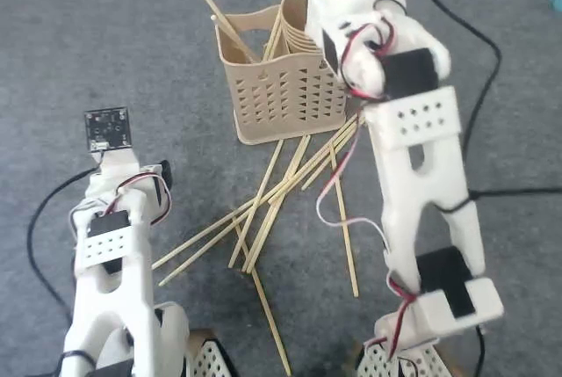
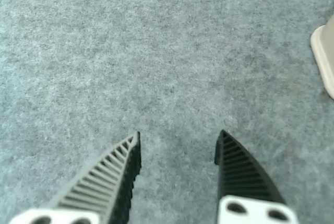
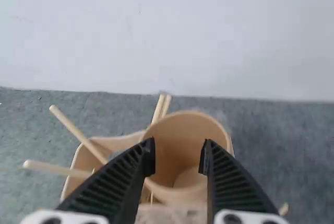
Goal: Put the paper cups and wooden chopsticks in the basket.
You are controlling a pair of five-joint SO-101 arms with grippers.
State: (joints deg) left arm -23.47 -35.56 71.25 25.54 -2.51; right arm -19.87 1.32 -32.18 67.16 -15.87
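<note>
A beige slotted basket (image 1: 281, 96) stands at the back of the grey carpet, with stacked paper cups (image 1: 299, 17) and a few wooden chopsticks (image 1: 230, 24) leaning inside it. Several more chopsticks (image 1: 272, 201) lie fanned out on the carpet in front of it. My right gripper (image 3: 177, 156) hangs open just above the basket (image 3: 83, 156), and the top paper cup (image 3: 180, 130) shows between its fingertips. My left gripper (image 2: 177, 145) is open over bare carpet, well to the left of the loose chopsticks, holding nothing.
The right arm (image 1: 413, 157) stretches from the front edge up over the basket, passing above some of the chopsticks. The left arm (image 1: 110, 236) stays at the front left. A beige edge (image 2: 324, 57) shows in the left wrist view. Cables trail on both sides.
</note>
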